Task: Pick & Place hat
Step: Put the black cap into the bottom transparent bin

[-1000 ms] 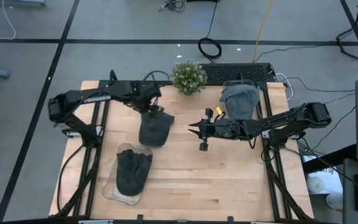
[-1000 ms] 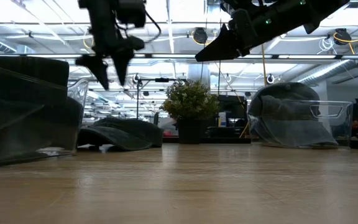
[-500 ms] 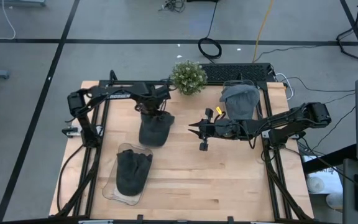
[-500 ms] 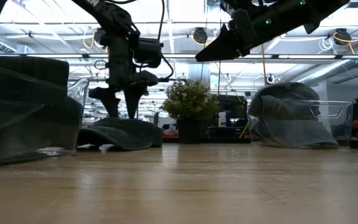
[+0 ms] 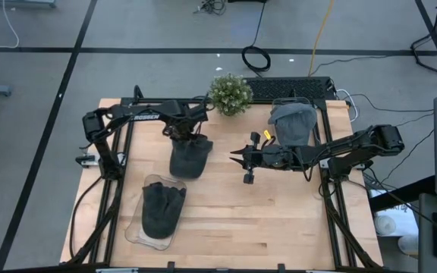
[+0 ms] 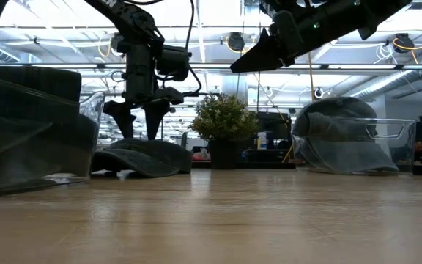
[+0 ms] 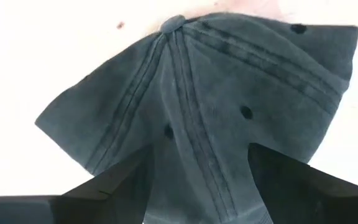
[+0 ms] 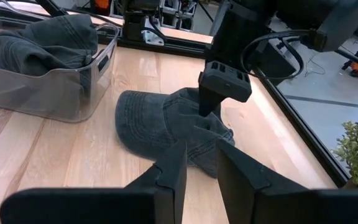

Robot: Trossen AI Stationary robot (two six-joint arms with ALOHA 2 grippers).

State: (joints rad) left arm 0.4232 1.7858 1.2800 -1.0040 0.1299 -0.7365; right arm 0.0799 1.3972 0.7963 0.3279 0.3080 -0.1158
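Observation:
A dark grey hat (image 5: 190, 161) lies flat on the wooden table, crown up, left of centre; the left wrist view shows its top button and seams (image 7: 197, 81). My left gripper (image 5: 183, 139) points straight down over the hat's far part. It is open, one fingertip on each side of a strip of crown (image 6: 139, 137). My right gripper (image 5: 237, 155) hangs in the air right of the hat, pointing at it. Its fingers (image 8: 201, 155) are a narrow gap apart with nothing between them. My left gripper comes at the hat's crown (image 7: 194, 134) from above, its open fingers (image 7: 123, 180) standing on either side of the crown seams. The fingertips (image 6: 154, 136) reach down to the cloth's top. I cannot tell whether they touch it.
A clear bin (image 5: 133, 232) holding another dark hat stands near the front left. A second clear bin (image 5: 309, 104) with a grey hat stands at the far right. A small potted plant (image 5: 230, 93) sits at the far edge, close behind the hat.
My left gripper has come down from well above the table onto the hat's crown, drifting slightly toward the far right as the arm stretched out, and is still moving slowly. The hat has not moved.

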